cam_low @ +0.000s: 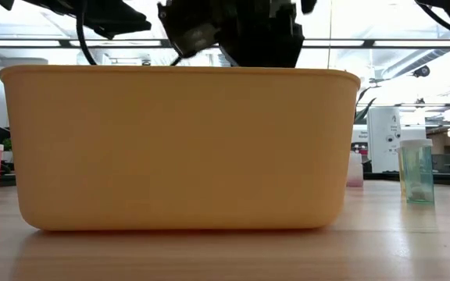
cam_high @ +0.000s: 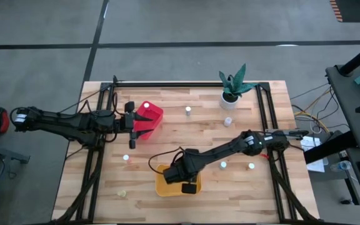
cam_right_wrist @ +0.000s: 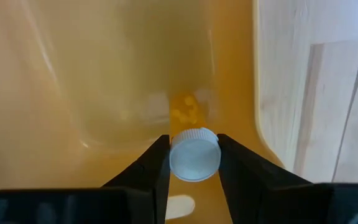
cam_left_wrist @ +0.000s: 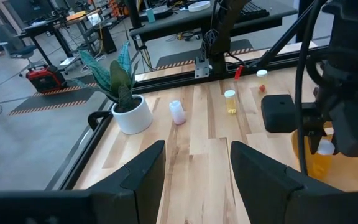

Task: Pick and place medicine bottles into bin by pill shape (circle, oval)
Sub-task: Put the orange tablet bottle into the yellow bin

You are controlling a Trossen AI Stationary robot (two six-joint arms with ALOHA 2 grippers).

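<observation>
One bottle (cam_right_wrist: 194, 154) gripped | right pincer (cam_right_wrist: 194, 163) over yellow bin (cam_right_wrist: 104, 74)

Wooden table (cam_high: 186, 134), 2 tubs, bottles, plant pot

At lower centre of the frame the right gripper (cam_high: 189, 183) sits over the yellow-orange bin (cam_high: 162, 187). Left of centre, the left gripper (cam_high: 130, 125) lies beside the red bin (cam_high: 150, 115). A potted plant (cam_high: 232, 87) stands upper right. Small white-capped bottles dot the table (cam_high: 167, 150): one near the top (cam_high: 188, 110), one by the plant (cam_high: 228, 120), two right of centre (cam_high: 251, 166), one at left (cam_high: 125, 158).
</observation>
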